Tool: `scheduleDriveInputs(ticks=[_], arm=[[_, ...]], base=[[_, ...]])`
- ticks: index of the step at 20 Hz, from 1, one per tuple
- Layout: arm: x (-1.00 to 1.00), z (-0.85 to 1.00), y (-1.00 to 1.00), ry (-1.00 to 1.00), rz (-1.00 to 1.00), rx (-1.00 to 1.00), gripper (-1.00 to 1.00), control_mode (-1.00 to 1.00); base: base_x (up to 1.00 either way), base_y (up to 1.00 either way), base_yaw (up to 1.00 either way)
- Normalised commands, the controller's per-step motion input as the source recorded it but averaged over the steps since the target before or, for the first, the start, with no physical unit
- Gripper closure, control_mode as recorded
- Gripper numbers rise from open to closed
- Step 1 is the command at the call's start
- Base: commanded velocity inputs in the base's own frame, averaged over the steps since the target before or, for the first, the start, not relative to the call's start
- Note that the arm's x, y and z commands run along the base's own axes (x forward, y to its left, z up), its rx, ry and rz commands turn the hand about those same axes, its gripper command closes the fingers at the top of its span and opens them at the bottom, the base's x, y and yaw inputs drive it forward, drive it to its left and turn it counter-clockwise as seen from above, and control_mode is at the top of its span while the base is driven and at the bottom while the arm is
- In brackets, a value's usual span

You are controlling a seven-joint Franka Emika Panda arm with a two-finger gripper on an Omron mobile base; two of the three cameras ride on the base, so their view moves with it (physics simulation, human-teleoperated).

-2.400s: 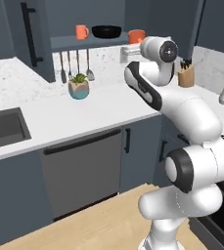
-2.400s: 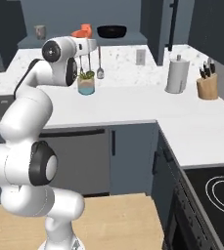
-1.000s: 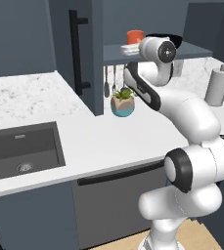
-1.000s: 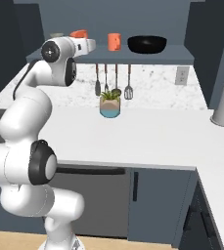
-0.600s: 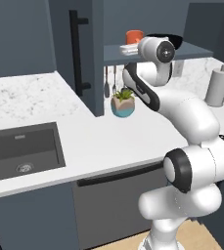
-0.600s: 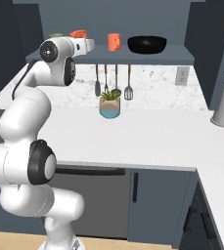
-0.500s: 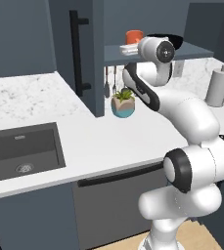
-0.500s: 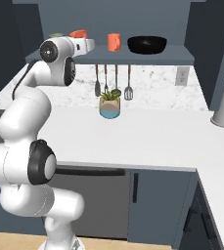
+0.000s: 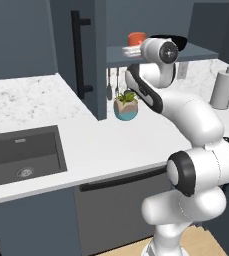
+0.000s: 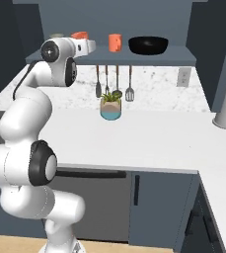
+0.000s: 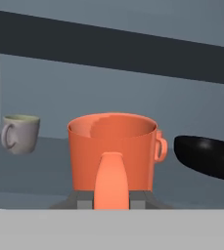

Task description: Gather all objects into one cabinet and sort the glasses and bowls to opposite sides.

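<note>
Big picture first: the cabinet (image 9: 88, 45) is open and you're working at its shelf (image 10: 176, 55), which is where all the tableware sits right now. The bowl (image 10: 148, 45) is at the right end of the shelf in the right base view. It's broad and glossy, so it'll probably be slick and awkward for narrow jaws; I'd go for the rim.

Next to it, a bit apart, stands the second mug (image 10: 114, 42). The mug (image 11: 112, 146) you care about is dead centre in the hand view, upright, its handle pointing straight back at the camera. The cup (image 11: 20, 133) is off to its left in that view, well clear, and the bowl is on its right.

The gripper (image 11: 112, 199) is partly closed, and it looks like it's pinching that handle between the tips. I can't tell whether the mug's base is on the shelf or just off it.

Handling guess: the mug is light, rigid and probably ceramic-like, so chippable. A handle grip lets it swing and twist, so move slowly, keep it upright, and watch the clearance to the bowl.
</note>
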Motion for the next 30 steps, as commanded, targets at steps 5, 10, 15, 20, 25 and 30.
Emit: scheduleDriveInputs(ticks=[5,10,15,20,25,30], arm=[[0.47,-0.14,0.00,0.04,0.00,0.04,1.00,-1.00],[0.65,-0.11,0.00,0.10,0.00,0.02,1.00,-1.00],[0.54,-0.07,0.00,0.09,0.00,0.00,1.00,-1.00],[0.40,-0.01,0.00,0.03,0.00,0.00,1.00,-1.00],[0.23,0.00,0.00,0.01,0.00,0.00,1.00,-1.00],[0.00,0.00,0.00,0.00,0.00,0.00,1.00,-1.00]], base=[[0.00,0.00,0.00],[0.00,0.00,0.00],[0.00,0.00,0.00],[0.00,0.00,0.00],[0.00,0.00,0.00],[0.00,0.00,0.00]])
